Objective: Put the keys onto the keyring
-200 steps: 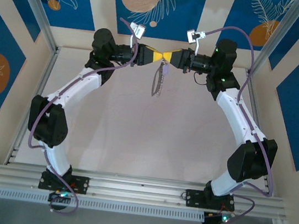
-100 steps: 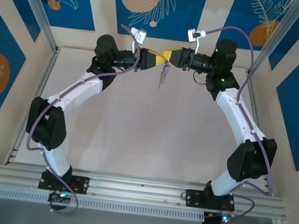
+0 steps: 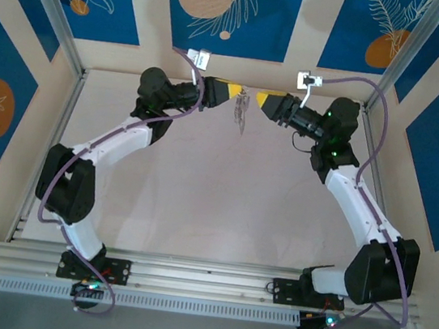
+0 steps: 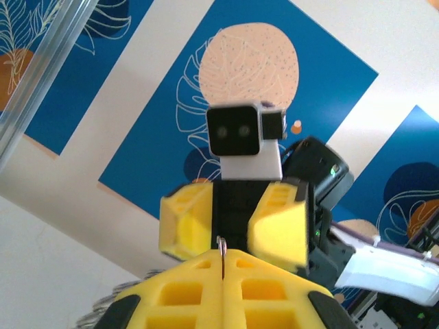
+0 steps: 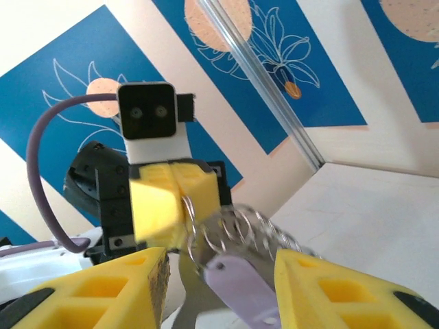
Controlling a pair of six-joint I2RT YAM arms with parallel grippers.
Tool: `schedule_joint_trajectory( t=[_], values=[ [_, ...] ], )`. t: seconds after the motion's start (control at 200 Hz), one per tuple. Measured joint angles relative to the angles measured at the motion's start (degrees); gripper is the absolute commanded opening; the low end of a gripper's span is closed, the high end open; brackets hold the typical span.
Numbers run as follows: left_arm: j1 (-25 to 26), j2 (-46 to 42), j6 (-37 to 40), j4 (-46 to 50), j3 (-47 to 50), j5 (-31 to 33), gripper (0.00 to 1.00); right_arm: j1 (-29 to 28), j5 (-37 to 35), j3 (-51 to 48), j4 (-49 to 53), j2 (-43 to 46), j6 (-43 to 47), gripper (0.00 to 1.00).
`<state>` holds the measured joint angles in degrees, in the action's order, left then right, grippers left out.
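I start with the table [image 3: 222, 206]. It lies well below the work, and nothing of the task rests on it. Both arms reach to the far side and meet nose to nose in the air, which I judge is deliberate: a hanging ring can turn freely and can be approached from either side.

The left gripper [image 5: 175, 202] has its yellow fingers pressed tight together, pinching the top of the keyring [image 5: 240, 229] by a thin wire. In its own wrist view that wire sticks up right at the seam between the pads. I read this arm as the fixture, there to keep the ring steady and presented.

The right gripper [image 4: 230, 219] faces it from just beside, its fingers spread apart with nothing gripped between them. In its wrist view the ring and key hang in the gap between its fingers, and I can't see either pad touching them.

The keyring is pale, silvery wire that shows as several overlapping loops, hanging below the left fingertips.

The key [image 5: 236, 284] is smallest. It has a flat lilac head and hangs at the bottom of those loops. Only the ring carries it, so I judge it threaded or at least caught there, though the blur hides the exact join.
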<state>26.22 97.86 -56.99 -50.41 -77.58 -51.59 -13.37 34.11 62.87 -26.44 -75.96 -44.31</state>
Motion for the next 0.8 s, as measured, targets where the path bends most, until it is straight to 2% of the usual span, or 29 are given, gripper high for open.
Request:
schedule_joint_trajectory(
  t=[0.355, 0.8],
  values=[
    [0.0, -0.92, -3.19, -3.08, 0.31, 1.77, 0.0, -4.81, -8.46, -3.45, 0.83, 3.76, 8.28, 0.46],
    [0.0, -1.07, -4.2, -3.61, 0.31, 1.77, 0.0, -7.45, -11.45, -1.64, 4.35, 4.17, 15.3, 0.44]
  ],
)
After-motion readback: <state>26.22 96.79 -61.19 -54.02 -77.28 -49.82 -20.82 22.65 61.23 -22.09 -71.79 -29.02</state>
